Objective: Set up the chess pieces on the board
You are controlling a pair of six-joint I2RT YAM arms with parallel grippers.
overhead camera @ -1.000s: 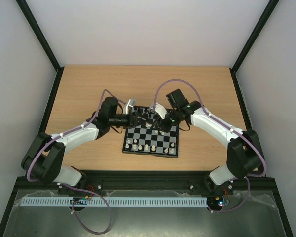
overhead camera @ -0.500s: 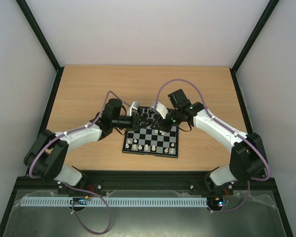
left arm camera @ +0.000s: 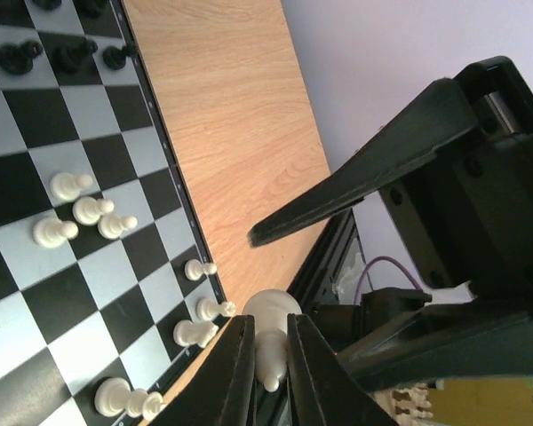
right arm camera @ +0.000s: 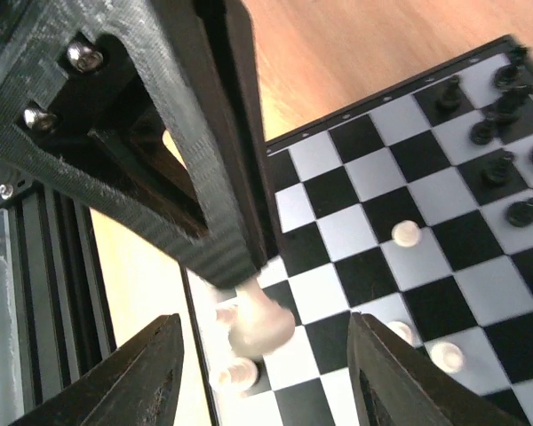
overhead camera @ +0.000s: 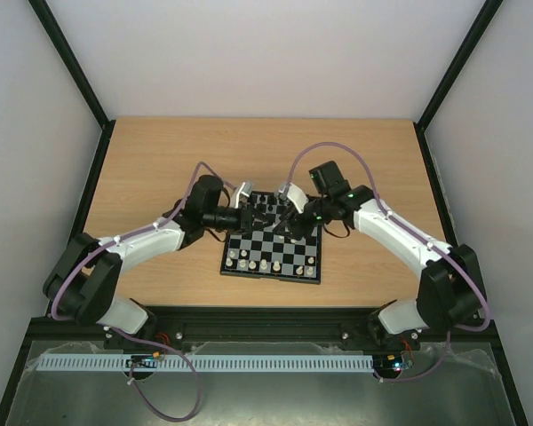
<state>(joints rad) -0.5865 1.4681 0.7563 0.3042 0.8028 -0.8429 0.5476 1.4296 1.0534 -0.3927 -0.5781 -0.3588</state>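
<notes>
Risk, as I judge it, is for the white piece [left arm camera: 271, 342] that my left tool [left arm camera: 268, 321] pinches above the far side of the board [overhead camera: 289, 244]: the right tool [right arm camera: 266, 333], spread wide around it, could knock it loose when pulling away.

We are watching from one high view and two close wrist views.
From up behind the near edge we are looking down on the whole tabletop [overhead camera: 160, 160] and board [overhead camera: 266, 244]; the wrist cameras are peering along the left fingers [left arm camera: 231, 373] and right fingers [right arm camera: 133, 382], very near the board, both catching the cream piece [left arm camera: 271, 311] pinched in the left fingers.
</notes>
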